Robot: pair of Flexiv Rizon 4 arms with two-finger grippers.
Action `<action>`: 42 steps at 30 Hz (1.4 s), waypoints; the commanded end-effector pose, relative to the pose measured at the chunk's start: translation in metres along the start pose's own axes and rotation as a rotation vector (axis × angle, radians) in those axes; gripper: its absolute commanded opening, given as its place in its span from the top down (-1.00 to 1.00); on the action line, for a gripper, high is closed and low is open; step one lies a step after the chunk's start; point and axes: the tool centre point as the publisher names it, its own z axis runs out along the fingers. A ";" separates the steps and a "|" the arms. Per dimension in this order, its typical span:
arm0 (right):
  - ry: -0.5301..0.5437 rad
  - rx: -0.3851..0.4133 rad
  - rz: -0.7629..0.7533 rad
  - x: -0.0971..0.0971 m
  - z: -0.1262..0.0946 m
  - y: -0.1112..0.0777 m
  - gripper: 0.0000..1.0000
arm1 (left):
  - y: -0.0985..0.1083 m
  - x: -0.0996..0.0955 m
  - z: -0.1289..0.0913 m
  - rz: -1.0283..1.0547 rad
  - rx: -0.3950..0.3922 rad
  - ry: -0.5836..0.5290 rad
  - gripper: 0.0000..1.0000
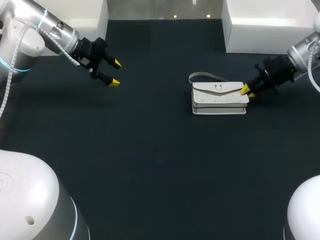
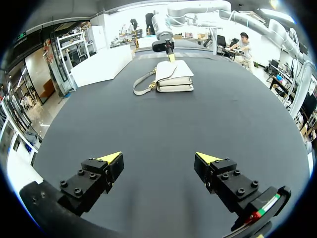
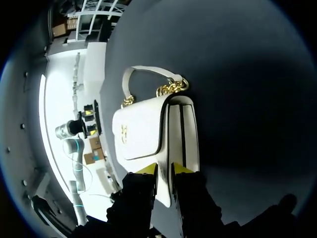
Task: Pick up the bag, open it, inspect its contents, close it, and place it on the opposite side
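White bag lies flat toward the tabletop's far right, strap trailing toward the far edge. The right gripper is clamped on the bag's right end, likely for the pickup. Flap is down, so the contents are hidden. The left gripper has its fingers spread and empty, hovering near the far left, probably waiting to open the flap.
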 end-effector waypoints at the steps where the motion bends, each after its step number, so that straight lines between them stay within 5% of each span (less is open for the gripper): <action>1: 0.009 -0.012 0.007 -0.001 -0.001 0.000 0.62 | 0.001 0.000 0.001 0.001 0.003 -0.001 -1.00; 7: 0.017 -0.022 0.008 -0.001 0.000 -0.002 0.66 | 0.001 0.000 0.001 0.001 0.003 -0.001 -1.00; 15: 0.041 -0.047 0.005 0.000 0.003 -0.003 1.00 | 0.001 0.000 0.001 0.001 0.003 -0.001 -1.00; 25: 0.135 -0.163 0.030 0.017 0.018 -0.006 1.00 | 0.001 0.000 0.001 0.001 0.003 -0.001 -1.00; 42: 0.121 -0.162 0.025 0.024 0.023 -0.003 1.00 | 0.001 0.000 0.001 0.001 0.003 -0.001 -1.00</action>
